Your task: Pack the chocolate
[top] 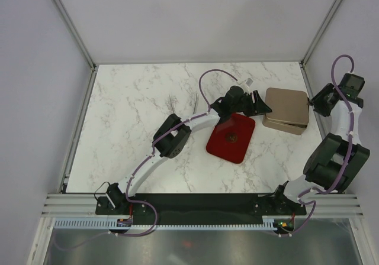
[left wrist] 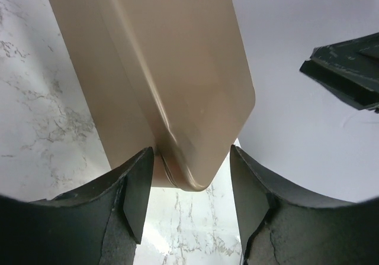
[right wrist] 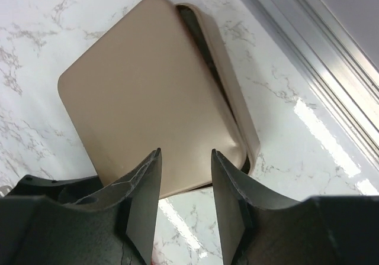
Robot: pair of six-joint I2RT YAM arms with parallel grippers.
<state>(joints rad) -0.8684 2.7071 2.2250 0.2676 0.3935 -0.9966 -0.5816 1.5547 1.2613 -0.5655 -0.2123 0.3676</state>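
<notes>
Top camera: high behind arm bases point(top: 195, 209), looking down on whole table point(top: 136, 105). Wrist cameras: close, facing tan tin point(left wrist: 177, 70) from opposite sides; tin in all three views.

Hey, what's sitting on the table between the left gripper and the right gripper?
The tan tin lies between the left gripper and the right gripper, with one gripper at each end. The top view shows this most clearly.

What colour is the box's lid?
The lid is shiny golden beige; right wrist view shows it best.
</notes>
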